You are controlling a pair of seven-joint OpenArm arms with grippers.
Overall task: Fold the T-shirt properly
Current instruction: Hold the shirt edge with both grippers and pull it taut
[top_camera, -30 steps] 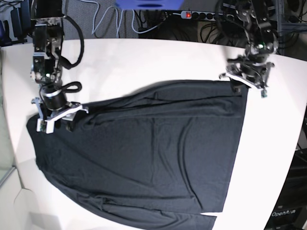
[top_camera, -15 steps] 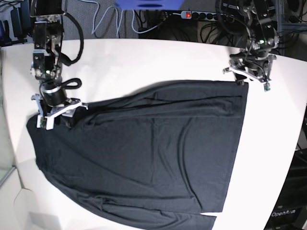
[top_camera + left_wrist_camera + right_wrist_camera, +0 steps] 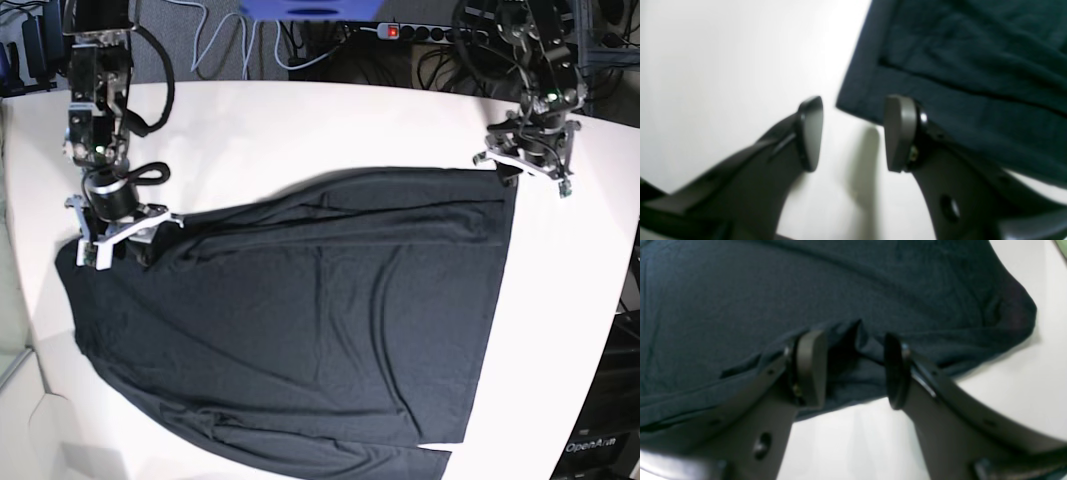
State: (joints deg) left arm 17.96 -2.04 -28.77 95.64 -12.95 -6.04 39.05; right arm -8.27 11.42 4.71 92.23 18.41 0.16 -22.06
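While T-shirt (image 3: 967,66) lies flat, left gripper (image 3: 853,133) gapes beside its corner.

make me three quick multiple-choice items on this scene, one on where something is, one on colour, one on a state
1. Where is the left gripper?
A. over the shirt's middle
B. at a corner of the shirt, mostly over bare table
C. off the table

2. What colour is the shirt?
A. white
B. red
C. black

3. How do the right gripper's fingers stand?
A. apart, straddling the shirt's edge
B. pressed together on a fold
C. lifting the shirt off the table

Answers:
1 B: the left wrist view shows the shirt's corner just ahead of the fingers, with white table between them.
2 C: it is dark all over in every view.
3 A: the right wrist view shows a clear gap between the fingers, with the cloth edge lying behind it.
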